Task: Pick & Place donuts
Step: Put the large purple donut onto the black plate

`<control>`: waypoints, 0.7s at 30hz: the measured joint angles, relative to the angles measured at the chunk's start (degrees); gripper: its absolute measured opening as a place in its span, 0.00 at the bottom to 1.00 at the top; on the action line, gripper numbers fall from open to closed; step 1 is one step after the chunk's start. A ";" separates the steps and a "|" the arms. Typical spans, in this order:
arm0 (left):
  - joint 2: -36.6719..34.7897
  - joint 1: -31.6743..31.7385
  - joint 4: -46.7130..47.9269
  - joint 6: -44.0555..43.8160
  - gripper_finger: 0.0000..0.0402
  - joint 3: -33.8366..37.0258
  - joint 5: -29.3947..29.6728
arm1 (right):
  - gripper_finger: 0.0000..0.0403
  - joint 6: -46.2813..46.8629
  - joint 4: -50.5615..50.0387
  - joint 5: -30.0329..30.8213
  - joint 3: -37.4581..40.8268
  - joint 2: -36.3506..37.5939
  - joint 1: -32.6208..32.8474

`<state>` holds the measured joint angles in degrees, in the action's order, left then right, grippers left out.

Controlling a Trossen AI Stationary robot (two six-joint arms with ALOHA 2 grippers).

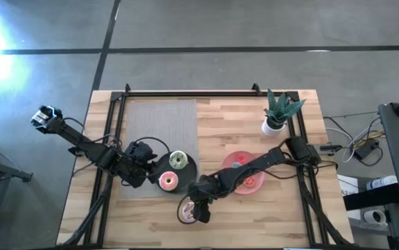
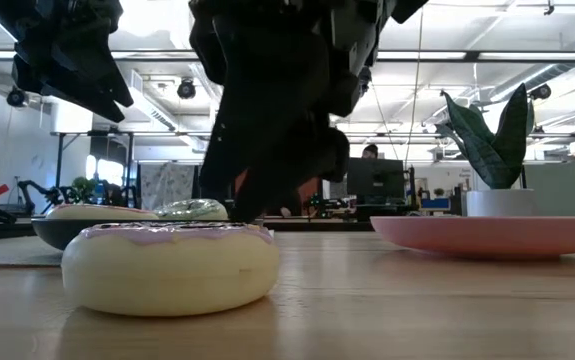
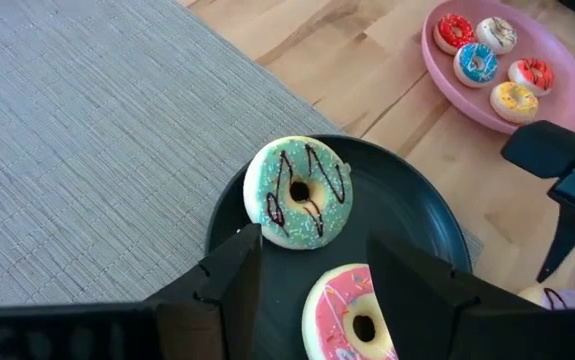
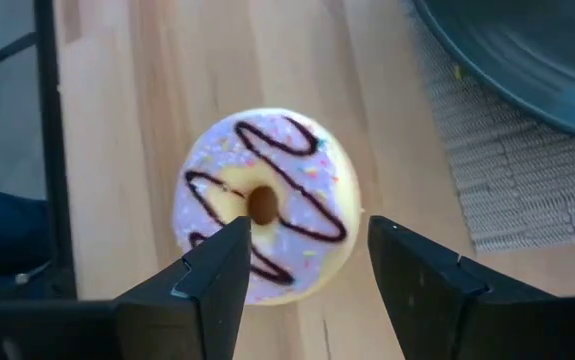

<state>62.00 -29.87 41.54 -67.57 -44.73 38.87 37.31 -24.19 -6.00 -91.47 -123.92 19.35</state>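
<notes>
the right gripper (image 4: 302,265) is held open directly above the light purple donut with dark streaks (image 4: 265,204), its two fingers spread to either side of the ring and nothing gripped between them. in the high view the same gripper (image 1: 198,207) is seen over this donut (image 1: 187,212), which lies flat on the bare wooden table (image 1: 255,125), near the front edge and apart from both plates. the step in hand is judged to be the approach for picking this donut. the next move is expected to require a straight descent until the fingers bracket the ring, followed by closure across its width; if the fingers are lowered off centre, the donut may be pushed along the wood instead of grasped.

the left gripper (image 3: 312,265) is also open and empty, held over the black plate (image 3: 422,215), just beside the green donut (image 3: 298,192) and the pink donut (image 3: 352,315).

counts, as visible:
- large frosted donuts: three. one light purple on the table, one green and one pink on the black plate.
- small donuts: five on the pink plate (image 3: 447,95), namely two red, one white, one blue and one yellow.
- plates: two, one black and one pink.
- grey mat (image 3: 87,150): one, under the black plate.
- potted plant (image 1: 280,111): one, at the far right of the table.
</notes>
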 joint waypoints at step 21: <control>0.02 -0.02 0.09 -0.06 0.39 0.06 0.22 | 0.32 0.25 1.87 -0.62 0.21 -4.09 0.66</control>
<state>62.02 -29.89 41.63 -67.63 -44.67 39.09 37.56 -22.32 -6.61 -91.26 -128.01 20.01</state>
